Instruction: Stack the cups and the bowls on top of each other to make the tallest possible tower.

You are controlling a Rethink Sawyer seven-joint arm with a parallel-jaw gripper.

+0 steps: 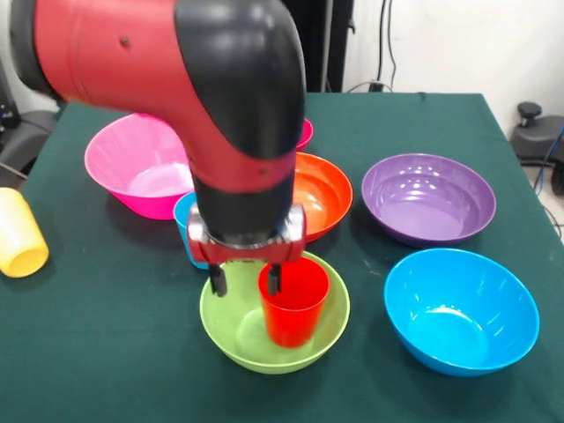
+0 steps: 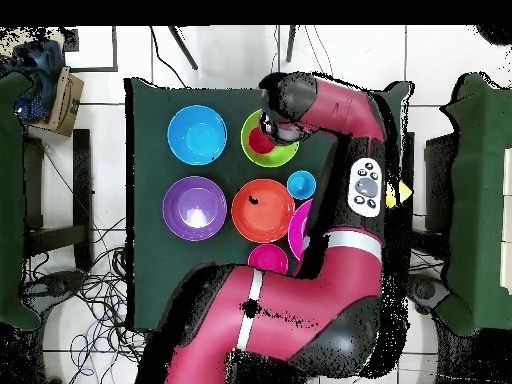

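My gripper (image 1: 246,280) hangs over the glossy lime green plastic bowl (image 1: 231,333), its two dark fingers spread, one outside and one inside the rim of the glossy red plastic tumbler (image 1: 293,304); I cannot tell whether they touch it. That red cup stands upright inside the green bowl, the only thing I see nested in another. I count six bowls: the green one, a bright blue bowl (image 1: 461,310) beside it, a purple bowl (image 1: 428,197), an orange bowl (image 1: 322,193) just behind the green one, a large hot pink bowl (image 1: 141,165), and a small pink-red bowl (image 2: 268,258) mostly hidden by my arm in the front view. I count three cups: the red one, a light blue cup (image 2: 301,184) upright between the pink and green bowls, and a yellow cup (image 1: 19,233) lying on its side at the edge of the dark green cloth-covered table (image 1: 106,352).
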